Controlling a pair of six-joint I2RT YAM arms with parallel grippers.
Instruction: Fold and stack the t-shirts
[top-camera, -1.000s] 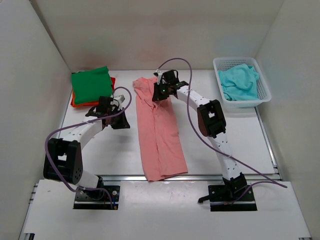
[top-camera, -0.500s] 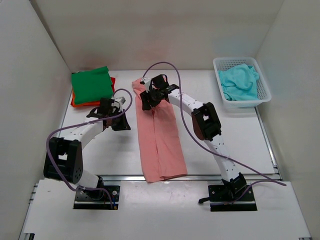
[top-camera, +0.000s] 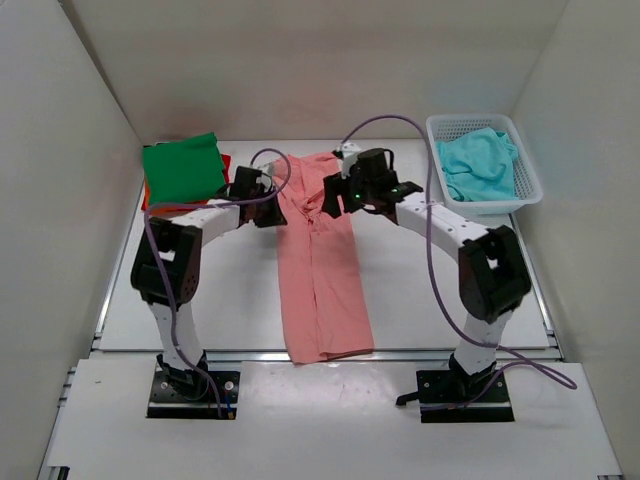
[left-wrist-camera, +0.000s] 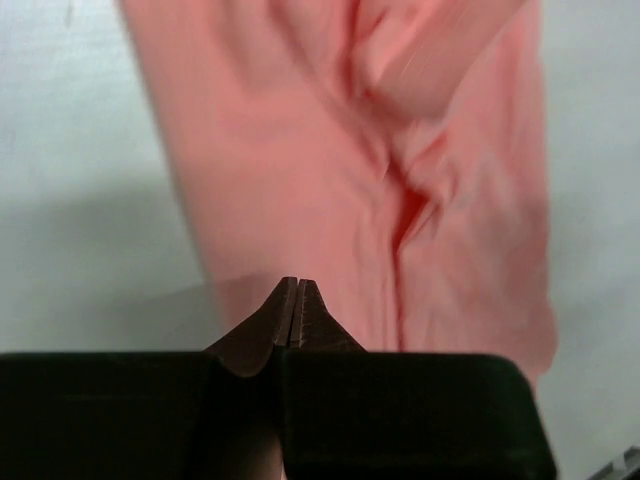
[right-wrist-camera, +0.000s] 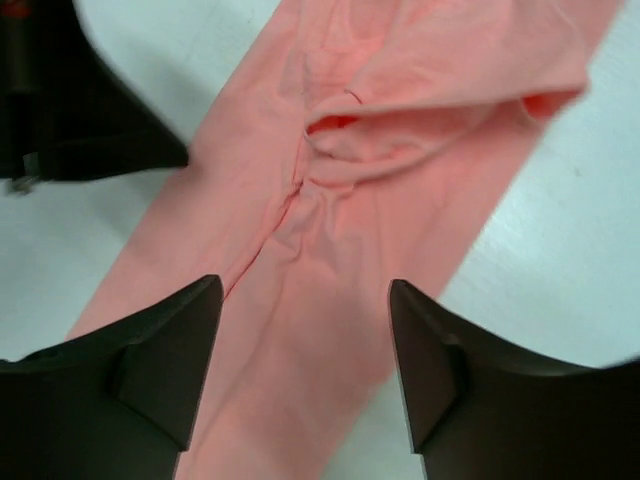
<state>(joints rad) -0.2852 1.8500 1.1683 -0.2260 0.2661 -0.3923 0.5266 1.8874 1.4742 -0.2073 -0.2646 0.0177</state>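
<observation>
One table (top-camera: 220, 290), one salmon pink t-shirt (top-camera: 320, 270) in a long strip down its middle, far end bunched. Left end effector (top-camera: 262, 189) clenched at its far left edge, right end effector (top-camera: 338, 197) released above. A sideways drag could skew the strip. Only the top view shows the green t-shirt (top-camera: 182, 168) far left

salmon pink t-shirt (top-camera: 320, 280), green t-shirt (top-camera: 182, 170), turquoise t-shirt (top-camera: 478, 165), white basket (top-camera: 485, 209)
</observation>
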